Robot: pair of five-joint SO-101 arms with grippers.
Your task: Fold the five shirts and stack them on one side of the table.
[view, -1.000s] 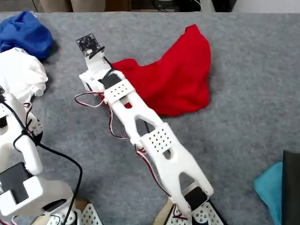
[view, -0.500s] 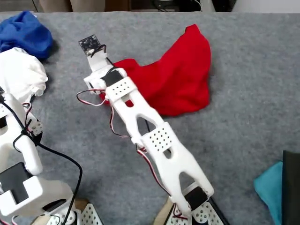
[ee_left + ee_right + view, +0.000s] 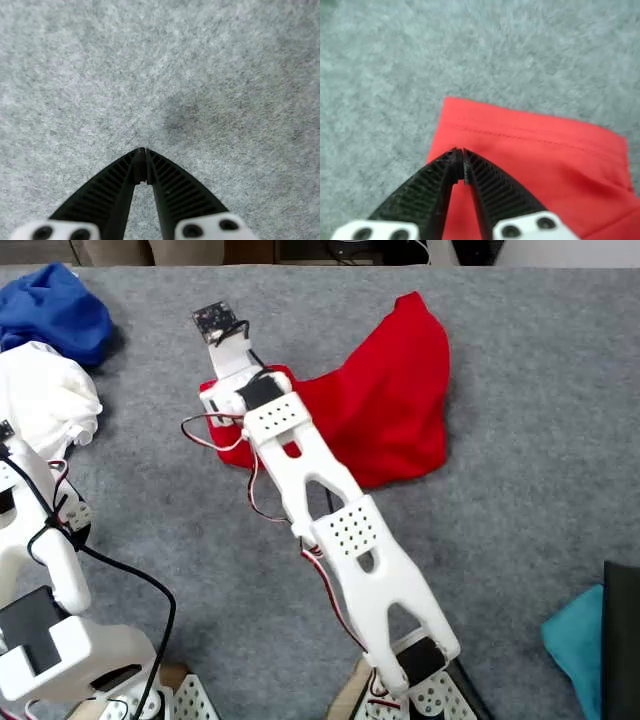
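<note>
Shirt (image 3: 380, 390) sleeve sits under the clenched, empty right claw (image 3: 460, 159); left claw (image 3: 141, 159) clenched empty.

light: bright, even, diffuse from above | shadows: soft, thin along right arm (image 3: 300, 460) on table (image 3: 520, 390) | left wrist view: dim patch on table ahead of left claw (image 3: 141, 154)

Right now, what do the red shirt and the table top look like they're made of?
Red shirt: looks like a soft, thin knit, probably cotton or a blend, with a matte finish. It slumps in loose folds, and the right wrist view shows a stitched hem line. Table top: seems covered in grey felt or short carpet, matte, with a fuzzy, mottled nap.
</note>
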